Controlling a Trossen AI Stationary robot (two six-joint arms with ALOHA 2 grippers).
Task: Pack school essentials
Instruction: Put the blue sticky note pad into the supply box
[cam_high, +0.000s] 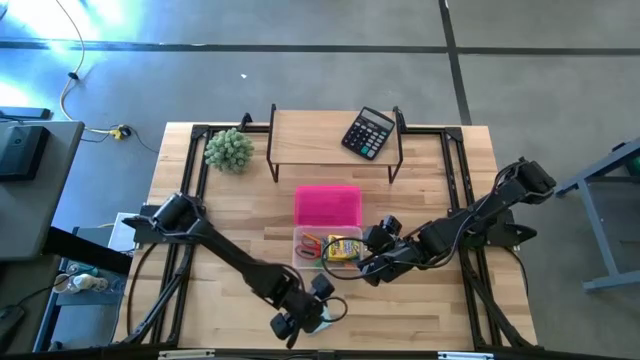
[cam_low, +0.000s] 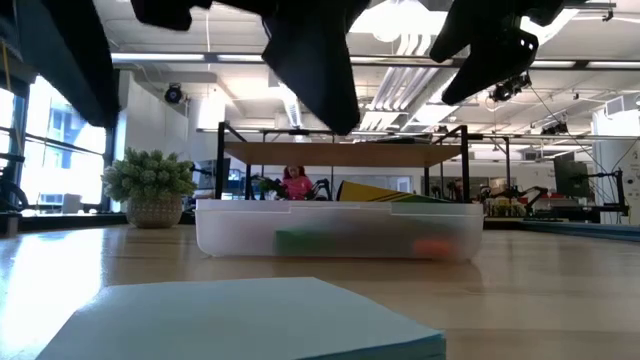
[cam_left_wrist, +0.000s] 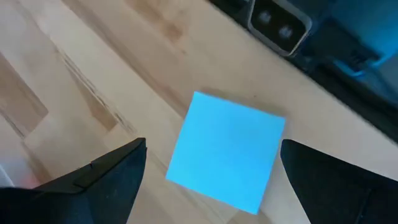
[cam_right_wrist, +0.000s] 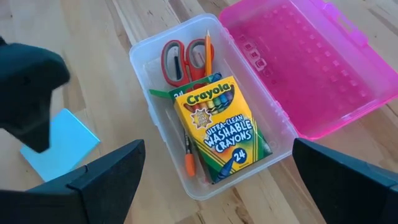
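Note:
The light-blue note pad (cam_left_wrist: 227, 149) lies flat on the wood near the table's near edge, large in the foreground of the low view (cam_low: 250, 320). My left gripper (cam_left_wrist: 212, 147) hovers open above it, one finger on either side, touching nothing (cam_high: 300, 315). The clear pencil box (cam_right_wrist: 155, 112) stands open, its pink lid (cam_right_wrist: 311, 68) folded back toward the far side. Inside lie the crayon box (cam_right_wrist: 217, 127), the red-handled scissors (cam_right_wrist: 183, 59) and orange pencils (cam_right_wrist: 208, 50). My right gripper (cam_right_wrist: 219, 148) is open above the box (cam_high: 378, 250).
A black calculator (cam_high: 368, 132) sits on the wooden shelf riser (cam_high: 310, 135) at the far side. A green ball-shaped plant (cam_high: 229, 150) stands at the far left. Black frame rails (cam_high: 195, 170) run along both table sides. Bare wood lies left of the box.

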